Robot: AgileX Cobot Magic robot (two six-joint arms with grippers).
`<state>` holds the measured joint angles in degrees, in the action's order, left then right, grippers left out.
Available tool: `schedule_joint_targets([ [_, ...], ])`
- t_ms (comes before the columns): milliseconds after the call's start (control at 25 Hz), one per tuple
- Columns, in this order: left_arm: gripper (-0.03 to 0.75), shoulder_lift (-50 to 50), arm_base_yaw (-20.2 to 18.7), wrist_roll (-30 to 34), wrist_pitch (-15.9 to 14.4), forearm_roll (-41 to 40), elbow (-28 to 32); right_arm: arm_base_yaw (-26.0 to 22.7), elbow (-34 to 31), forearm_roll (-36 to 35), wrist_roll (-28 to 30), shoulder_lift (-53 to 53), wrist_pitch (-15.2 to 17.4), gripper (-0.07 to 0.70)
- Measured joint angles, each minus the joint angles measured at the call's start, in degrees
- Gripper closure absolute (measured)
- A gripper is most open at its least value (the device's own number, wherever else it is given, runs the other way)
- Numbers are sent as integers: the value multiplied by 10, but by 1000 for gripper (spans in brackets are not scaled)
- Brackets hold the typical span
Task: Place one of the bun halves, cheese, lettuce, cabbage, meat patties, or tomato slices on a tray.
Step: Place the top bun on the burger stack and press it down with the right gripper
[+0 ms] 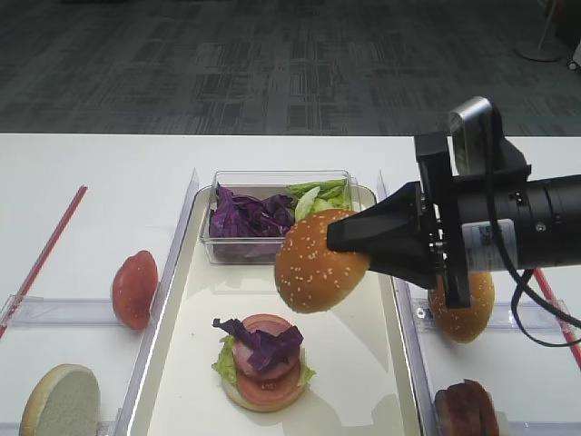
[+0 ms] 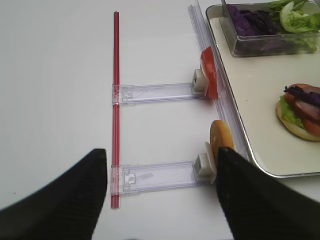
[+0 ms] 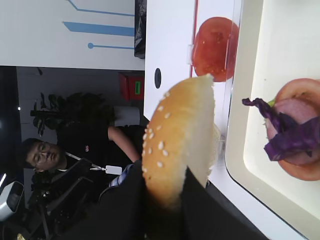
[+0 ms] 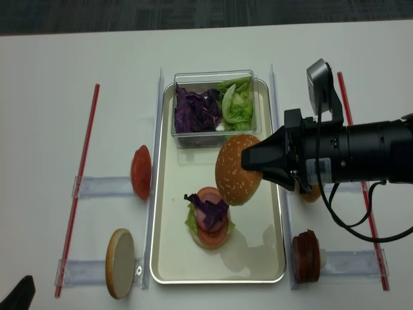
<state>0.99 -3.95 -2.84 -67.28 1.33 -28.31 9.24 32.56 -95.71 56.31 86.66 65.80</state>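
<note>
While the black right gripper [image 1: 349,234] pinches a golden-brown sesame-speckled bun top [image 1: 314,261] by its edge, the bun hangs tilted above the long cream-white tray [image 4: 264,255], off its surface, up and to the right of a stacked burger base [image 4: 208,218] of pale bun, lettuce, tomato, meat and purple cabbage. White tabletop [image 1: 91,182]; clear plastic rails and red strips lie on it. Clear tub [image 4: 214,106] of purple shreds and green leaves sits at the tray's far end. Twin bun [image 1: 465,309] sits right of the tray. Left gripper [image 2: 160,192]: fingers spread, empty, over bare table. Dark grey carpet [image 1: 272,64] beyond; a seated person [image 3: 75,160] shows in the right wrist view.
</note>
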Motion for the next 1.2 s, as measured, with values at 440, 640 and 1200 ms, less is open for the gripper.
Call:
schedule_joint_targets([
  [440, 269, 0, 0, 0, 0, 0, 0, 0, 0, -4, 12, 0, 0, 462],
  [640, 269, 0, 0, 0, 0, 0, 0, 0, 0, -4, 13, 0, 0, 462],
  [1200, 269, 0, 0, 0, 0, 0, 0, 39, 6, -8, 15, 1, 3, 462],
])
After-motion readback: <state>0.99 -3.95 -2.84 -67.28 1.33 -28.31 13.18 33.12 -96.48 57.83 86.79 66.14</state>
